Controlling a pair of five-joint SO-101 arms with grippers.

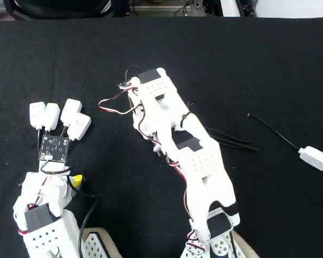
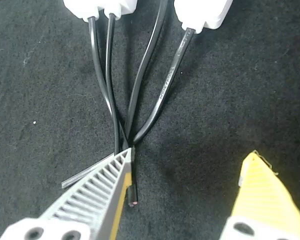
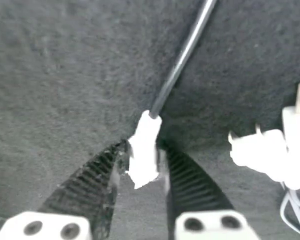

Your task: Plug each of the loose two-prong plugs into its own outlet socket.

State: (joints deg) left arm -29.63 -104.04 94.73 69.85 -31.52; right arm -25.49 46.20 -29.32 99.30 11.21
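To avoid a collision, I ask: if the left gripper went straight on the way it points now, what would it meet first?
Probably the black cables between the left gripper's open jaws, then the black cloth; its height above them is unclear.

**Open jaws over gathered black cables**

The left gripper [image 2: 190, 152] hangs over black cloth [image 2: 35, 75] with its jaws spread wide, a grey ribbed finger [image 2: 97, 192] on one side and a yellow finger [image 2: 262, 192] on the other. Four black cables [image 2: 140, 95] draw together right at the grey finger's tip. Three of them end in white housings [image 2: 202, 12] on the far side: two sit side by side, the third lies apart. A cut cable end [image 2: 133, 197] lies against the grey finger's inner edge.
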